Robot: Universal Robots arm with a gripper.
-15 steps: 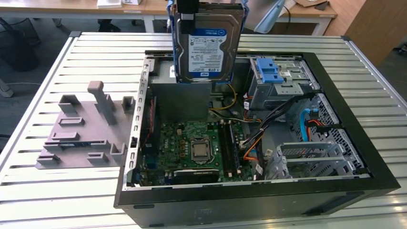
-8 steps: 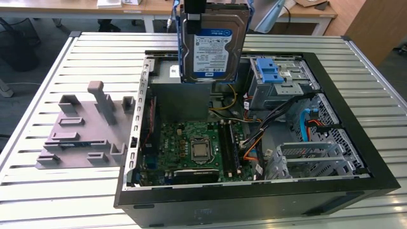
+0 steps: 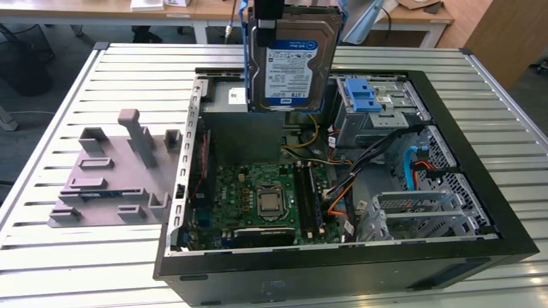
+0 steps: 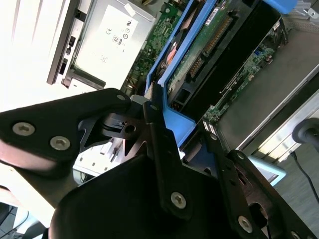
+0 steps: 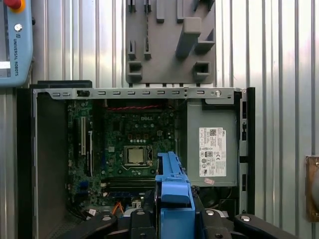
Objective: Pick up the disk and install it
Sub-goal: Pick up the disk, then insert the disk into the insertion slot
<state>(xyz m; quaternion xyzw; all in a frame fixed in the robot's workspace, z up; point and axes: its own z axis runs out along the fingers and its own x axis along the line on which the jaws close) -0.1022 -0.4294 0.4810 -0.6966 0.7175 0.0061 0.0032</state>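
Already lifted, the disk [image 3: 289, 64] hangs above the open computer case's [image 3: 342, 276] twelve-o'clock end, its blue bracket clamped by the pincer [image 4: 154, 107]; installation remains.

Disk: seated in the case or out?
Out. The disk hangs upright above the open case, with the gripper fingers shut on its blue frame.

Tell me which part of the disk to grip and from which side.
Grip the narrow end of its blue bracket, from above, as the end effector does now. The disk hangs upright over the open computer case, and that bracket end juts past the metal body, offering two flat sides to pinch.
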